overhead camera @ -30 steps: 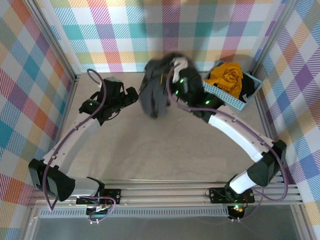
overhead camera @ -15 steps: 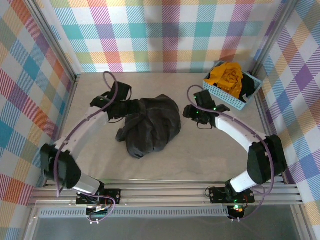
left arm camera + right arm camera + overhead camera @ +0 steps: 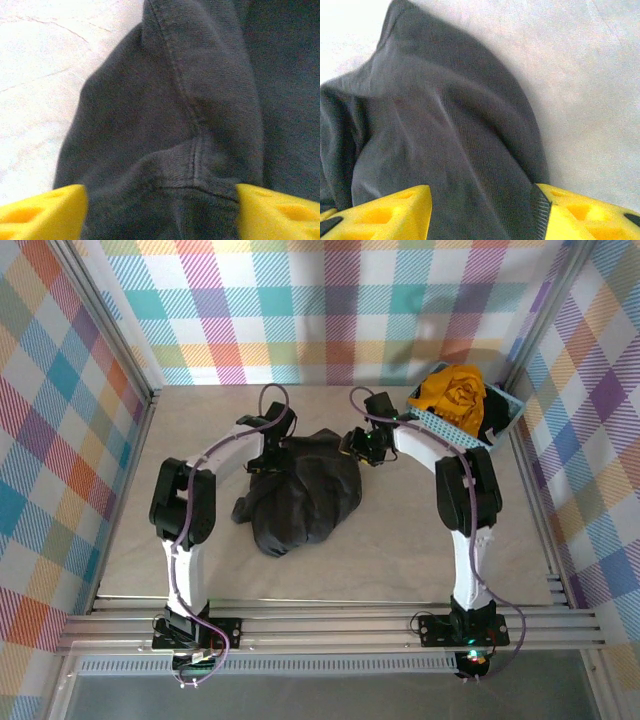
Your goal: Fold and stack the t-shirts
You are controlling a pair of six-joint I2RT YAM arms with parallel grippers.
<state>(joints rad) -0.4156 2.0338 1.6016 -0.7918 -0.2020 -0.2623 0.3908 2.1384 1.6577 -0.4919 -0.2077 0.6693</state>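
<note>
The left gripper has its jaws spread apart, with the dark t-shirt lying between them. The right gripper is spread apart too, and the cloth runs between its jaws.

Plaid walls in pink, teal, yellow and purple enclose three sides. The tabletop is pale beige and evenly lit. Aluminium rails run along its near edge; metal posts rise at the back corners.

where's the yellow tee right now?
In the top view, the mustard-yellow t-shirt sits bunched in the light blue basket at the table's far right corner, to the right of the dark t-shirt heaped mid-table.
</note>
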